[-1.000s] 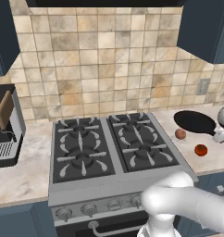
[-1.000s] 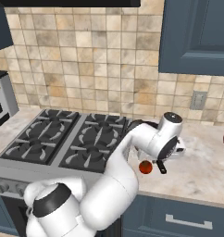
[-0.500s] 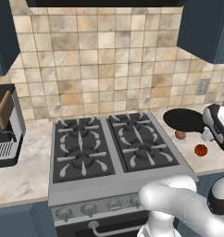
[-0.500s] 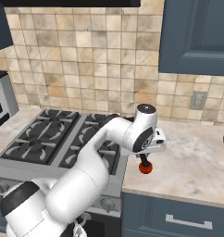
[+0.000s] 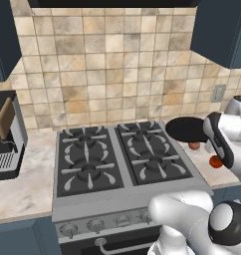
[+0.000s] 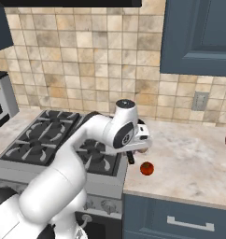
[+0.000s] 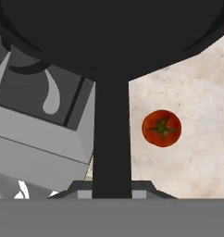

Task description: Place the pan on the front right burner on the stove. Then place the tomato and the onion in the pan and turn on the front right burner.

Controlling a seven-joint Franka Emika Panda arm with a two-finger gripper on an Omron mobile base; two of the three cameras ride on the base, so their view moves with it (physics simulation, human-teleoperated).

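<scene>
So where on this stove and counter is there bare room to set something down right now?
All four burners of the stove are bare, though the held pan overhangs its right edge. The counter right of the tomato, toward the wall outlet, is open marble. It is crowded just beside the stove's right edge: pan, onion and tomato cluster there.

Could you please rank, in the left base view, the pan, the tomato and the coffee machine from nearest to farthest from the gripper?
1. Pan: held by its handle in the gripper.
2. Tomato: on the counter below the hand.
3. Coffee machine: far left, across the stove.
</scene>
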